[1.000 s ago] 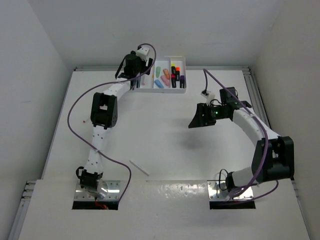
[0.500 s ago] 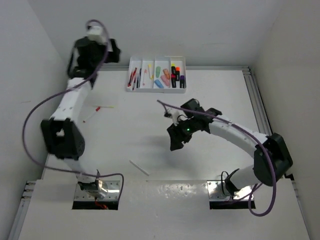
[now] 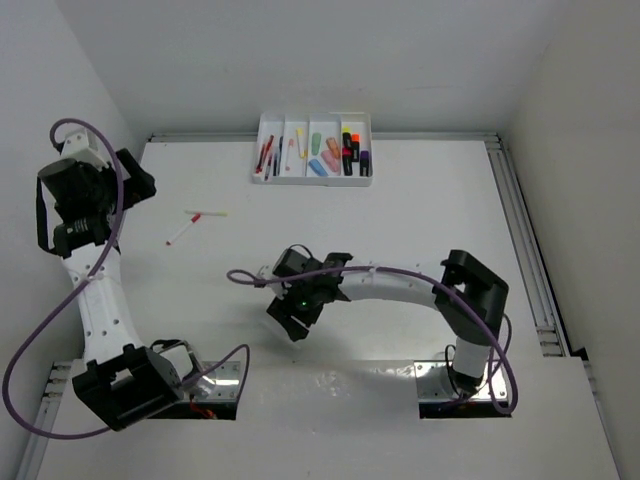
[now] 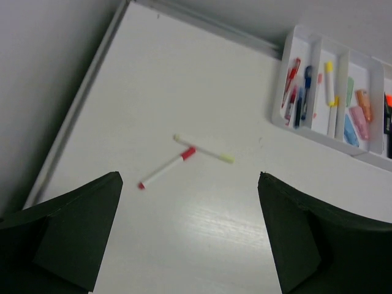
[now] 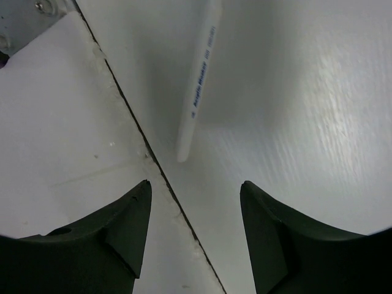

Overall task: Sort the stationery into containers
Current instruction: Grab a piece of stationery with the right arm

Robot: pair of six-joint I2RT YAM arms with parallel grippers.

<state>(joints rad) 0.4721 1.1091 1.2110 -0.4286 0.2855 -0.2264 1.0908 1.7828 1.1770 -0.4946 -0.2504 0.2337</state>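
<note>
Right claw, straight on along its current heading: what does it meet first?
Likely the white pen: its near end lies just ahead of the open right claw. Depth is unclear, so it could touch bare table beside it.

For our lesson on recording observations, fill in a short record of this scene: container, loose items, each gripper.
container: white plastic four-compartment tray at the table's far edge, holding pens and highlighters
loose items: red-and-white pen touching a yellow-tipped white pen; white pen with blue print by the table's near edge
left gripper: open, raised at the table's left side
right gripper: open, over the white pen with blue print
</note>
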